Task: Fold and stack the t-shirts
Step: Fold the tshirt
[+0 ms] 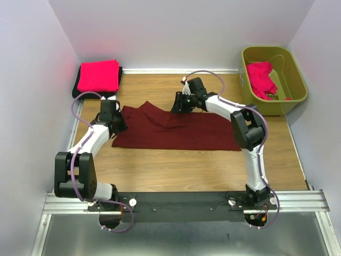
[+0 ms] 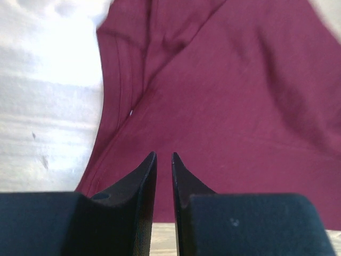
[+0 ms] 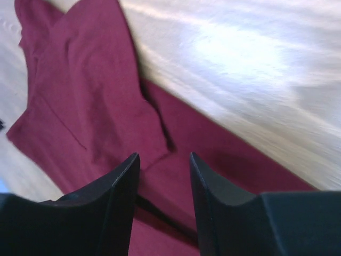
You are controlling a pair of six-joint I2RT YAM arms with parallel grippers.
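Observation:
A dark maroon t-shirt (image 1: 176, 130) lies spread flat across the middle of the wooden table, with a folded flap at its upper left. My left gripper (image 1: 117, 127) is at the shirt's left edge. In the left wrist view it (image 2: 164, 156) is shut to a thin slit just above the cloth (image 2: 224, 96), holding nothing. My right gripper (image 1: 179, 105) is over the shirt's far edge. In the right wrist view it (image 3: 164, 156) is open and empty above the flap (image 3: 90, 90). A folded pinkish-red shirt (image 1: 98, 76) lies on a folded black shirt (image 1: 106, 94) at the back left.
An olive-green plastic bin (image 1: 292, 74) stands at the back right with a crumpled pinkish-red shirt (image 1: 260, 79) inside. White walls close in the table on the left, back and right. Bare wood (image 1: 186, 165) lies between the shirt and the arm bases.

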